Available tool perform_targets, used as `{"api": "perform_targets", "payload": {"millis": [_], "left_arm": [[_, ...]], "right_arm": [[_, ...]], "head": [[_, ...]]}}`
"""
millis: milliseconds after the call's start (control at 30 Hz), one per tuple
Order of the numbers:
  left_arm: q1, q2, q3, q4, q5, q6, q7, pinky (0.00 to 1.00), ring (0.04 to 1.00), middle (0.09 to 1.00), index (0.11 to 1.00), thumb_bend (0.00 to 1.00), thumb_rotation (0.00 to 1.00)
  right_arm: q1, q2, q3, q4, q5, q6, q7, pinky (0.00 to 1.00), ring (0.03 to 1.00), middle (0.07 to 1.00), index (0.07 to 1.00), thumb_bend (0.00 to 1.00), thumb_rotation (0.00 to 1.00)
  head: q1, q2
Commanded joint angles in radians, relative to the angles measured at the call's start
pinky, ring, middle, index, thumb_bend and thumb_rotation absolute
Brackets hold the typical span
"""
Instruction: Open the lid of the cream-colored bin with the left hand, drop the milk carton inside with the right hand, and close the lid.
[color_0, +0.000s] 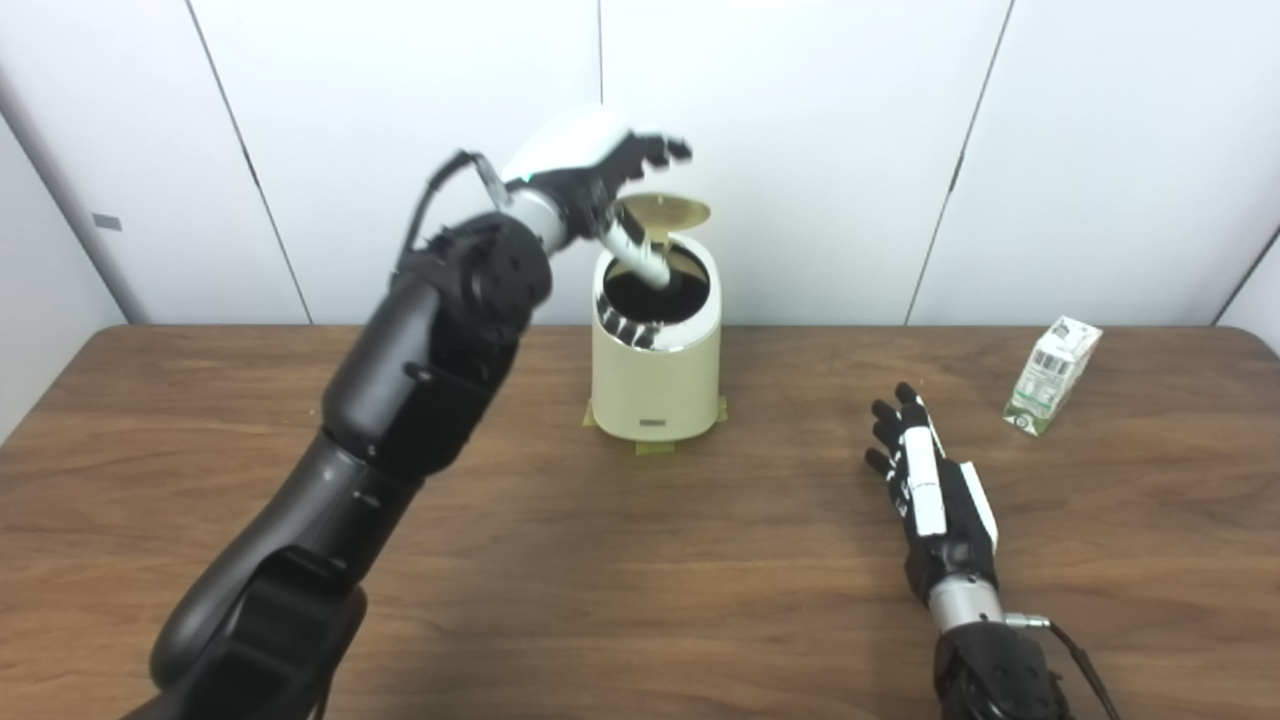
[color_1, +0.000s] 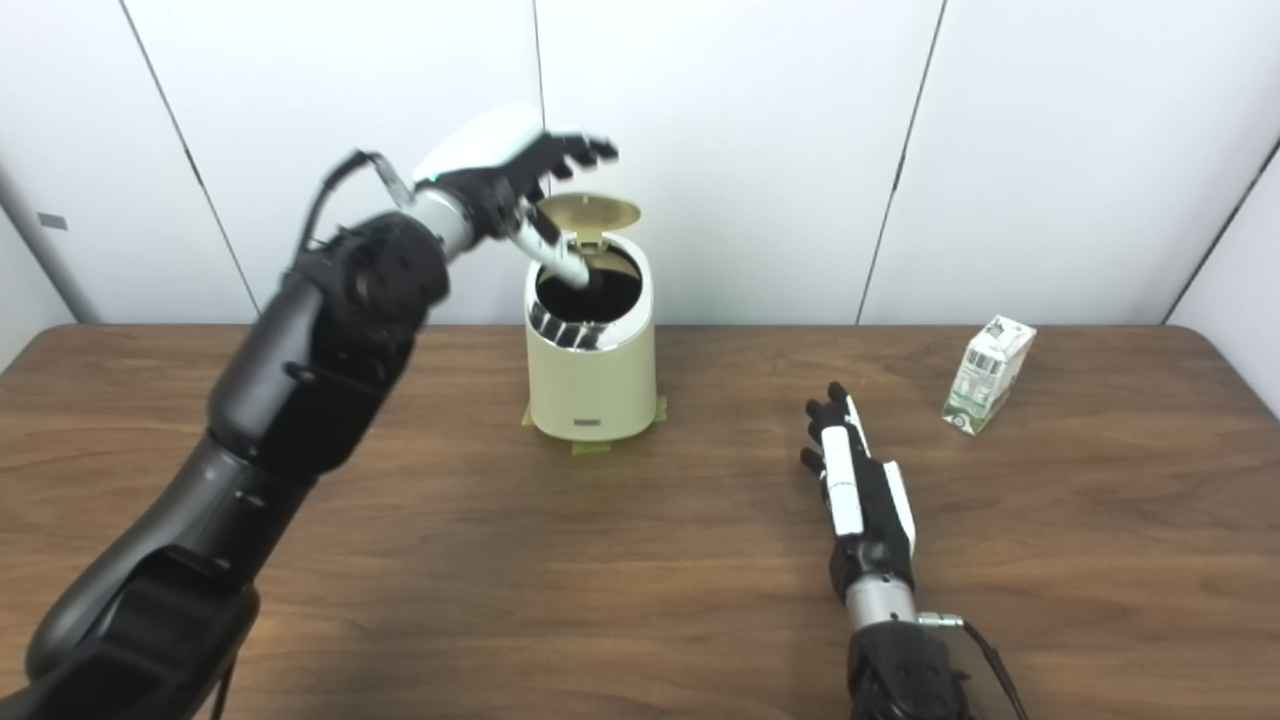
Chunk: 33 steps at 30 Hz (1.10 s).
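Note:
The cream-colored bin stands at the back middle of the table, its round lid tipped up behind the dark opening. My left hand hovers above and left of the opening with fingers spread, its thumb reaching down over the rim; I cannot tell whether it touches the lid. The milk carton stands tilted at the far right of the table. My right hand is held above the table, palm sideways, open and holding nothing, well left of and nearer than the carton.
The wooden table ends at a white panelled wall right behind the bin. Tape patches show under the bin's base. My left forearm crosses the table's left half.

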Motion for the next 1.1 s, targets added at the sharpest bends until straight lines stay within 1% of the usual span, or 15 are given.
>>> {"api": "perform_targets", "payload": {"millis": [0,67,133,367,433,500,600,700,767,800,833,867,933,1000,1067], "left_arm": [[-0.023,-0.007,0.044,-0.050,0.007,0.007,-0.009,0.71,0.836,0.875,0.841,0.65,0.08],[0.012,-0.011,0.073,-0.094,0.020,0.007,-0.012,0.70,0.834,0.873,0.842,0.60,0.12],[0.042,-0.016,0.096,-0.124,0.023,0.007,-0.007,0.65,0.799,0.847,0.831,0.56,0.17],[0.189,-0.073,0.237,-0.216,-0.001,0.007,0.003,0.62,0.765,0.812,0.810,0.48,0.16],[0.239,-0.091,0.276,-0.238,-0.030,0.006,0.014,0.64,0.759,0.808,0.814,0.46,0.13],[0.301,-0.110,0.305,-0.267,-0.039,0.006,0.025,0.67,0.770,0.813,0.822,0.45,0.17],[0.375,-0.126,0.338,-0.294,-0.066,0.006,0.036,0.72,0.802,0.833,0.848,0.40,0.30],[0.458,-0.134,0.356,-0.328,-0.098,0.006,0.027,0.75,0.828,0.857,0.872,0.35,0.40],[0.499,-0.134,0.360,-0.341,-0.131,0.006,0.043,0.76,0.837,0.865,0.881,0.34,0.42],[0.520,-0.136,0.364,-0.346,-0.151,0.006,0.058,0.78,0.848,0.871,0.887,0.34,0.46],[0.546,-0.139,0.368,-0.347,-0.177,0.001,0.078,0.81,0.869,0.882,0.897,0.34,0.51],[0.568,-0.139,0.369,-0.348,-0.200,-0.004,0.096,0.85,0.898,0.900,0.917,0.34,0.60],[0.614,-0.150,0.375,-0.356,-0.244,-0.004,0.129,0.86,0.916,0.914,0.937,0.35,0.71],[0.659,-0.162,0.375,-0.366,-0.284,-0.003,0.160,0.87,0.934,0.940,0.958,0.37,0.82],[0.700,-0.171,0.368,-0.369,-0.319,-0.015,0.191,0.91,0.961,0.962,0.984,0.39,0.91]], "right_arm": [[-0.043,-0.012,-0.008,-0.004,0.012,-0.055,0.008,0.91,0.952,0.931,0.974,0.61,1.00],[-0.044,-0.015,-0.008,-0.002,0.013,-0.057,0.010,0.91,0.953,0.932,0.976,0.61,1.00],[-0.046,-0.016,-0.008,-0.005,0.014,-0.053,0.010,0.90,0.951,0.931,0.975,0.61,1.00],[-0.050,-0.027,-0.011,0.006,0.027,-0.057,0.018,0.91,0.961,0.941,0.984,0.60,1.00],[-0.051,-0.032,-0.010,0.005,0.020,-0.058,0.017,0.92,0.961,0.939,0.986,0.59,1.00],[-0.053,-0.037,-0.011,0.005,0.023,-0.067,0.021,0.92,0.964,0.942,0.991,0.59,1.00],[-0.064,-0.039,-0.021,0.021,0.044,-0.077,0.026,0.96,0.978,0.961,1.000,0.60,0.90],[-0.072,-0.052,-0.026,0.023,0.045,-0.083,0.028,0.94,0.978,0.970,1.000,0.57,0.78],[-0.073,-0.050,-0.028,-0.007,0.037,-0.059,0.017,0.92,0.966,0.966,1.000,0.54,0.72],[-0.072,-0.046,-0.030,-0.036,0.034,-0.035,0.008,0.91,0.956,0.961,1.000,0.53,0.69],[-0.071,-0.044,-0.032,-0.061,0.026,-0.019,-0.001,0.90,0.938,0.951,0.999,0.53,0.63],[-0.070,-0.044,-0.032,-0.085,0.016,-0.002,-0.010,0.89,0.922,0.947,0.996,0.53,0.54],[-0.065,-0.047,-0.036,-0.128,-0.006,0.034,-0.026,0.83,0.889,0.929,0.977,0.54,0.46],[-0.061,-0.049,-0.056,-0.152,0.013,0.057,-0.030,0.77,0.856,0.908,0.931,0.58,0.34],[-0.055,-0.065,-0.072,-0.168,0.023,0.072,-0.025,0.75,0.861,0.896,0.907,0.61,0.25]], "head": [[0.003,0.001],[0.001,0.000],[0.001,0.001],[0.001,0.003],[0.000,0.004],[0.000,0.004],[0.001,0.010],[0.000,0.010],[-0.007,0.012],[-0.007,0.012],[-0.014,0.013],[-0.015,0.015],[-0.023,0.016],[-0.035,0.020],[-0.057,0.023]]}}
